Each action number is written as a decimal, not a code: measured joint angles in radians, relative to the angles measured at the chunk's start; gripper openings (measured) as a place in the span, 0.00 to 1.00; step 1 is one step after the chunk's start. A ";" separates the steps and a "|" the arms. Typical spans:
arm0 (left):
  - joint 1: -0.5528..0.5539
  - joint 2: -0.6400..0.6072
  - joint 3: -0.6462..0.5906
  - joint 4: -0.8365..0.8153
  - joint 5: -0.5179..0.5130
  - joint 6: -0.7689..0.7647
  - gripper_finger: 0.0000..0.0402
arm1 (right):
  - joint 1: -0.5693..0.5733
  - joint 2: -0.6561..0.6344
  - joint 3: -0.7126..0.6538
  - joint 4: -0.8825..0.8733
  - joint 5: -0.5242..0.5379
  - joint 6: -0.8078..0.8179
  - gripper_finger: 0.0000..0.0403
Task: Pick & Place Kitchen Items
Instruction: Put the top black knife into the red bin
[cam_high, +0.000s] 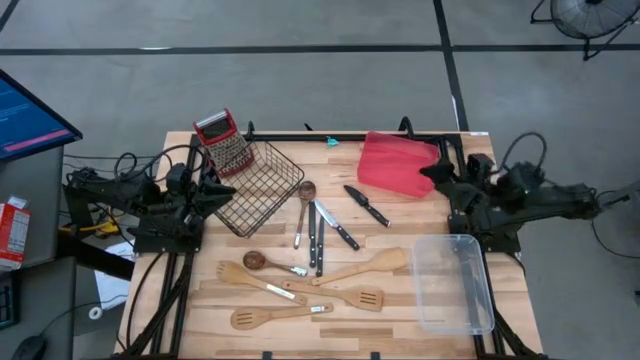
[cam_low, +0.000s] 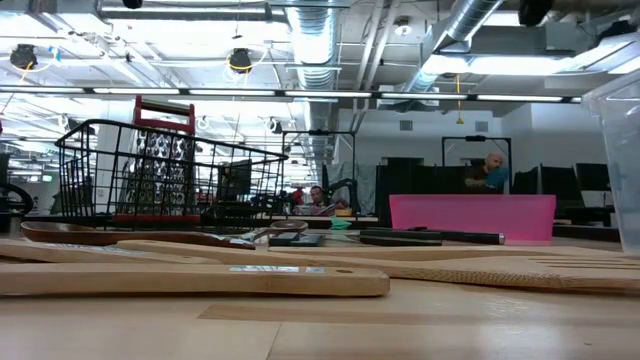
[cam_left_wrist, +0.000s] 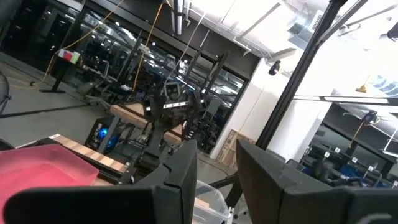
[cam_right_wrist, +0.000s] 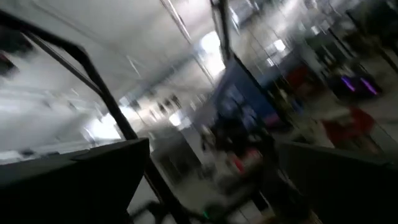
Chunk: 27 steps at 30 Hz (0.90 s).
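Note:
The utensils lie flat in the middle of the table. There are black-handled knives (cam_high: 367, 205) (cam_high: 337, 226), a dark-bowled spoon (cam_high: 258, 261) and several pale wooden spatulas and spoons (cam_high: 365, 268) (cam_high: 275, 316). The nearest spatula also shows in the low view (cam_low: 200, 278). My left gripper (cam_high: 222, 190) waits at the table's left edge beside the wire basket, partly open and empty (cam_left_wrist: 217, 186). My right gripper (cam_high: 432, 172) waits at the right edge by the red bin, open and empty (cam_right_wrist: 211, 186).
A black wire basket (cam_high: 260, 185) stands at the far left, with a red-topped grater (cam_high: 225, 140) at its far end. A red bin stands at the far right. A clear plastic bin (cam_high: 455, 283) stands at the near right. People sit in the room beyond the table (cam_low: 490, 170).

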 joint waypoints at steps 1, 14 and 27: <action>0.000 0.000 0.000 0.000 0.000 0.000 0.24 | 0.000 0.034 0.066 -0.104 0.000 -0.003 0.92; 0.000 0.001 0.000 -0.036 0.004 0.001 0.24 | 0.000 0.517 0.655 -0.973 -0.001 0.010 0.92; 0.000 -0.018 0.000 -0.164 -0.001 0.024 0.24 | 0.000 0.786 0.705 -1.160 -0.040 0.034 0.92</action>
